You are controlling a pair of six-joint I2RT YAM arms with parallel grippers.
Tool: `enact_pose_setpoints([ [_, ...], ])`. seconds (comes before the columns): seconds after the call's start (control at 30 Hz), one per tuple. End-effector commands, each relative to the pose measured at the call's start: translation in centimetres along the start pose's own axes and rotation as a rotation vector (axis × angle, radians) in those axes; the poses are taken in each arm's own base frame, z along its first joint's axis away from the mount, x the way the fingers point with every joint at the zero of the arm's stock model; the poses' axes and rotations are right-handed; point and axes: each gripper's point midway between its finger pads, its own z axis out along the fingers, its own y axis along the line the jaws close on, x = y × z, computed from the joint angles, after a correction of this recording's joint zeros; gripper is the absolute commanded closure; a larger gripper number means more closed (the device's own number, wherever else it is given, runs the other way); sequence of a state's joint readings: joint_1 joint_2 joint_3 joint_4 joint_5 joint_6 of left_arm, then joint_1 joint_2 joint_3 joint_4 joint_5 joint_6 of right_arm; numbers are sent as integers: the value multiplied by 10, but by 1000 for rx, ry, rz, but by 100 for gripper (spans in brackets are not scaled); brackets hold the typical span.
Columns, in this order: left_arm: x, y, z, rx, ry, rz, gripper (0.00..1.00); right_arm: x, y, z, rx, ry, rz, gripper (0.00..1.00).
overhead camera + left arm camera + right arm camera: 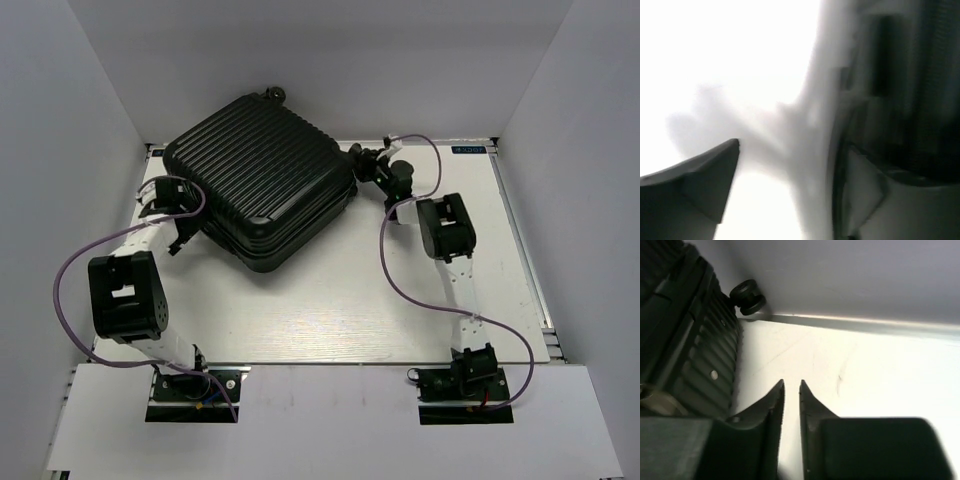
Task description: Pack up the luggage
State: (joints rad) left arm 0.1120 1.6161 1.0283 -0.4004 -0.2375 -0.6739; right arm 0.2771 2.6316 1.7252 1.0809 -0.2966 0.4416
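Luggage [262, 180]: black, ribbed hard shell, closed. Lying flat on white worktop [350, 310], turned cornerwise, towards the far left. Small wheel [272, 95] at the far corner.

Left gripper [792, 146]: just beside the case's left edge. Fingers spread wide, nothing between them; wrist view blurred, dark ribbed shell close past the right finger.

Right gripper [791, 383]: just beside the case's right corner, low over the worktop. Fingertips parted by only a narrow slit, nothing held; ribbed side and one wheel to their left.

Purple cables [70, 265]: looped along both arms.

White walls [60, 120]: on three sides.
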Motion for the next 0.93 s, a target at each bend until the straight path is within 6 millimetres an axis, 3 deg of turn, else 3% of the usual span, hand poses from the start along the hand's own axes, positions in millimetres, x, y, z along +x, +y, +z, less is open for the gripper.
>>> enact_pose_setpoints([
  [0.0, -31, 38, -27, -139, -96, -7, 0, -87, 7, -26, 98, -105, -98, 76],
  [0.07, -44, 41, -49, -145, -128, -16, 0, -102, 4, -53, 140, -112, -100, 65],
  [0.1, -53, 46, -63, -145, -153, -33, 0, -71, -5, -78, 185, -39, -66, 49],
  [0.13, -42, 62, -73, -204, -102, -25, 0, -92, 0, -85, 193, -67, -67, 42],
  [0.17, -48, 69, -91, -208, -124, -48, 0, -111, 7, -95, 196, -78, -71, 36],
  [0.2, -58, 67, -103, -204, -136, -54, 0, -109, 4, -104, 223, -58, -59, 10],
  [0.23, -41, 86, -116, -271, -58, -8, 0, -80, -2, -132, 298, 89, -12, 9],
  [0.27, -48, 88, -133, -272, -82, -8, 0, -94, 6, -142, 320, 116, -8, 9],
  [0.3, -41, 99, -147, -319, -46, 20, 0, -114, 1, -156, 419, 120, -12, 9],
  [0.33, -41, 103, -156, -334, -43, 20, 0, -87, -6, -181, 529, 303, 38, 9],
  [0.37, -33, 116, -174, -375, -32, 7, 0, -92, 6, -206, 590, 418, 57, 9],
  [0.4, -23, 125, -182, -401, 3, 18, 0, -94, -3, -225, 680, 462, 16, 9],
  [0.47, -10, 137, -196, -416, 9, 12, 0, -86, 5, -274, 780, 577, 6, 9],
  [0.5, -9, 139, -209, -370, -33, -1, 0, -91, 10, -285, 789, 573, 3, 9],
  [0.53, 5, 145, -205, -371, -5, 10, 0, -92, 15, -292, 779, 581, -9, 9],
  [0.57, 7, 144, -205, -348, -12, 15, 0, -85, 21, -312, 791, 604, -11, 9],
  [0.6, 7, 144, -215, -304, -51, 5, 0, -97, 29, -318, 787, 581, -25, 9],
  [0.63, 14, 149, -212, -308, -41, 15, 0, -93, 32, -328, 797, 595, -18, 9],
  [0.73, 20, 157, -221, -313, -49, 28, 0, -112, 48, -348, 806, 539, -35, 9],
  [0.8, 23, 159, -223, -317, -37, 38, 0, -101, 55, -354, 777, 556, -18, 9],
  [0.9, 28, 158, -222, -302, -17, 49, 0, -102, 64, -357, 755, 533, 19, 9],
])
